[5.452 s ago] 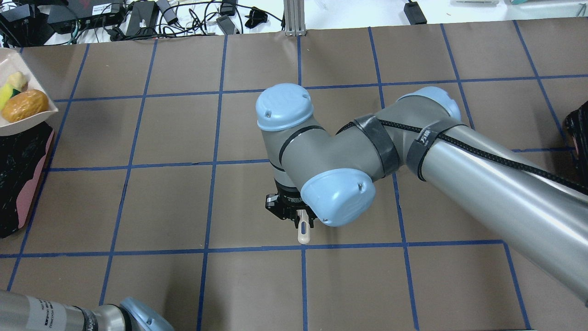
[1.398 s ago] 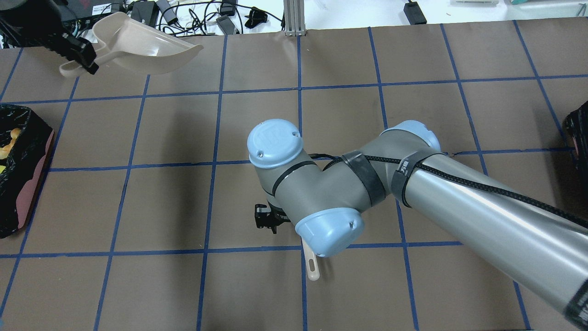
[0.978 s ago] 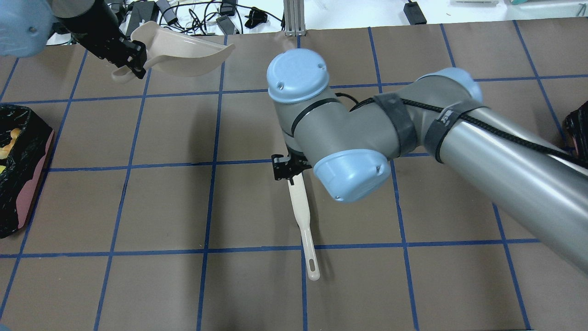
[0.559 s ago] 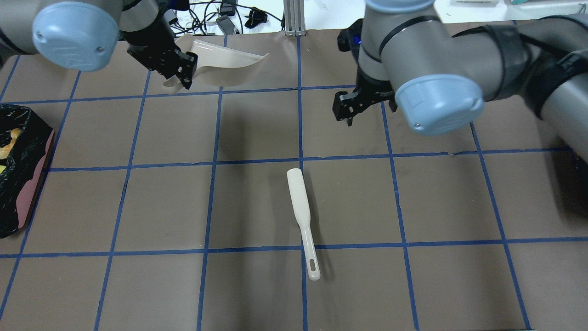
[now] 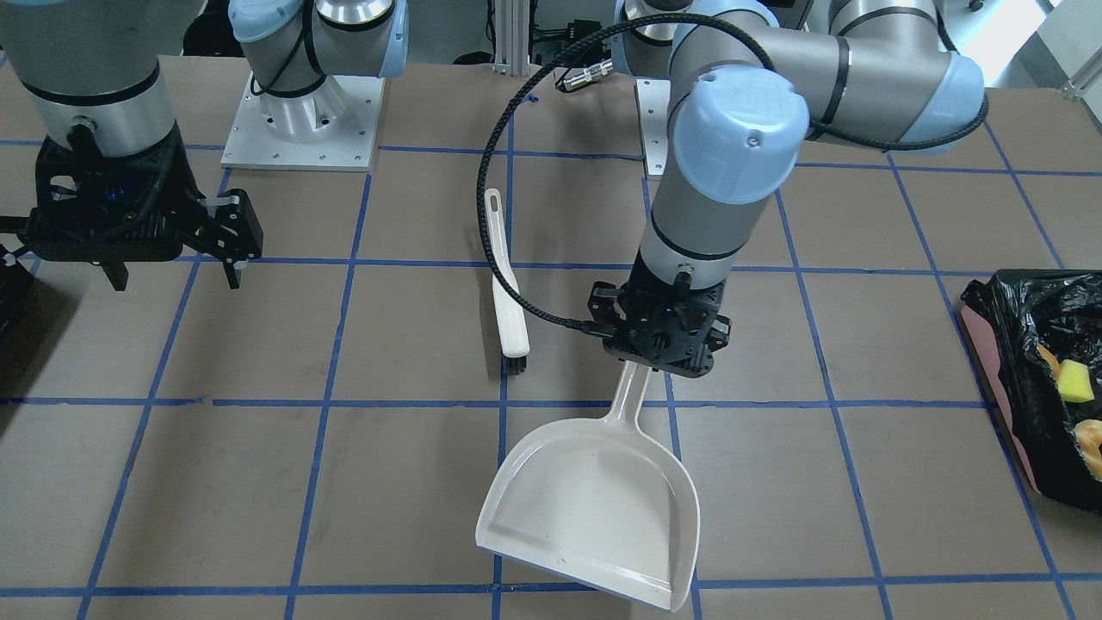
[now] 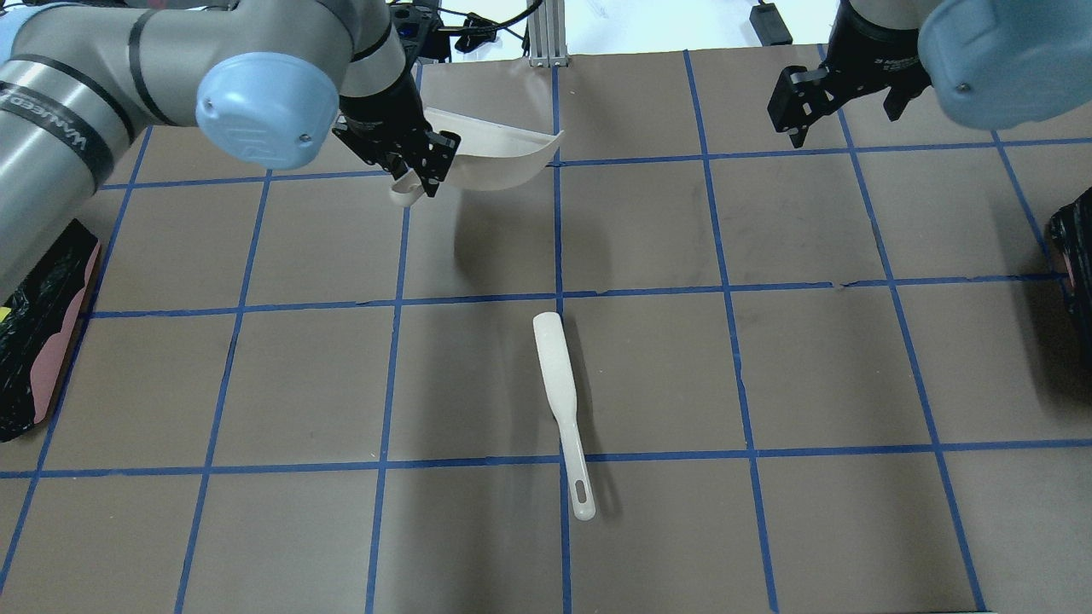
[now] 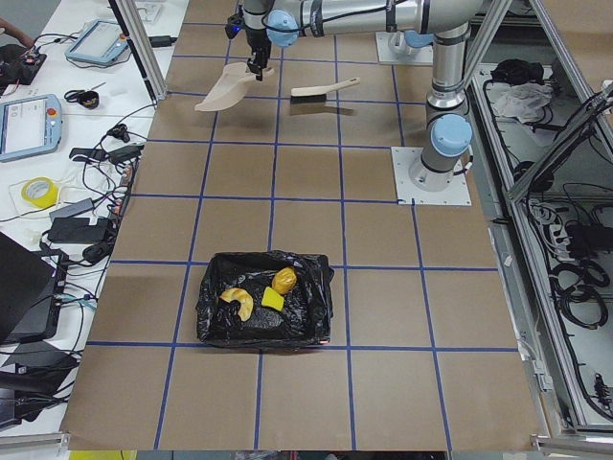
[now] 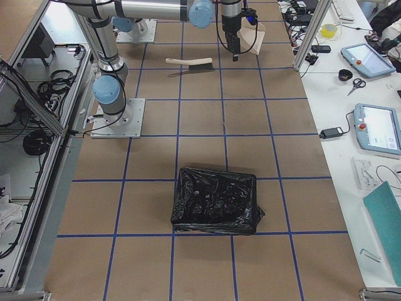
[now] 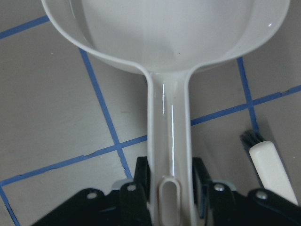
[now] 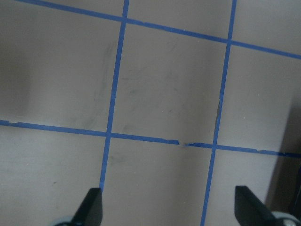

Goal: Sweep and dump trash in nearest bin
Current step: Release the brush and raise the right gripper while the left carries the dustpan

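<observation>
My left gripper (image 6: pixel 415 168) is shut on the handle of the empty beige dustpan (image 6: pixel 499 153) and holds it above the far middle of the table. It also shows in the front view (image 5: pixel 659 343) and the left wrist view (image 9: pixel 171 193). The trash lies in the black-lined bin (image 7: pixel 215 287) at the table's left end: a golden-brown lump (image 7: pixel 284 280), a yellow sponge (image 7: pixel 272 300) and a curved peel (image 7: pixel 238 303). My right gripper (image 6: pixel 843 119) is open and empty at the far right, and its fingers (image 10: pixel 91 207) stand wide apart.
A beige hand brush (image 6: pixel 559 392) lies loose on the table's middle, just beside the dustpan handle in the left wrist view (image 9: pixel 269 165). The bin's pink side (image 6: pixel 47 375) shows at the left edge. A second black-lined bin (image 8: pixel 216 200) stands at the right end.
The trash went from the dustpan into the left bin. My left gripper carried the empty dustpan right toward the middle. My right gripper let go of the brush and moved off to the far right.
</observation>
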Available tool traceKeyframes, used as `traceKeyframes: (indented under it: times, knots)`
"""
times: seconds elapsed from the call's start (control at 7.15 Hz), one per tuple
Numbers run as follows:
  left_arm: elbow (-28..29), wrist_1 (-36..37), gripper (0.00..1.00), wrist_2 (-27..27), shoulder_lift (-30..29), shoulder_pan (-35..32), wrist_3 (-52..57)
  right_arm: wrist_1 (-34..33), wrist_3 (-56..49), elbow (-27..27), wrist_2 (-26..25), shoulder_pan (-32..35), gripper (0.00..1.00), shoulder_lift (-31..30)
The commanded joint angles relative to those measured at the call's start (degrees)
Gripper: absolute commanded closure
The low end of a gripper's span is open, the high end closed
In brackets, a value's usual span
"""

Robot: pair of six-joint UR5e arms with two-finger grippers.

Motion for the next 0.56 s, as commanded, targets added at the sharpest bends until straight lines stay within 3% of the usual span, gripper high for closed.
traceKeyframes:
  times: [0.0,0.28,0.42]
  knots:
    - [-2.3,6.2,1.00,0.0,-1.7,-5.4,-9.1,5.1,12.5,-0.5,9.9,1.7,0.00,-0.2]
    - [-5.4,14.1,1.00,-0.1,-3.7,-8.2,-14.0,4.3,6.5,0.6,10.1,6.6,0.00,-0.4]
    - [-5.5,14.2,1.00,-0.1,-4.2,-8.3,-15.8,4.2,6.3,2.6,8.4,7.8,0.00,-0.4]
